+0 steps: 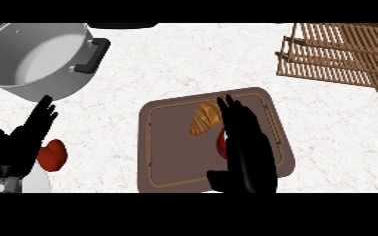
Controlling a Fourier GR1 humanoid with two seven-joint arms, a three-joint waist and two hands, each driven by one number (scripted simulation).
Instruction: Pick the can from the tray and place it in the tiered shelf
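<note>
Over the tray's right half, my right hand [247,147] hangs with fingers straight and spread, thumb out toward the near edge, curled round nothing; beneath its palm a sliver of red shows, which I take to be the can [220,144], lying mid-tray and mostly hidden, so I cannot tell whether hand and can touch. Just beside the can, toward the tray's far edge, lies a croissant [204,118]; I judge it close enough that closing fingers could nudge it. The brown tray [170,145] sits near the counter's front edge, its raised rim framing both items; the hand's spread posture suits a descent from above, not a side approach across that rim. At the counter's far right corner stands the wooden tiered shelf [330,55], well apart from the tray; the pale counter [192,60] between them carries nothing, leaving a free diagonal path for the carry. At the far left corner stands a grey pot [44,60] with a black handle, off that route. Near the left edge my left hand [29,135] rests open, fingers up, beside a red item [52,155] I cannot identify; neither obstructs the right arm.
</note>
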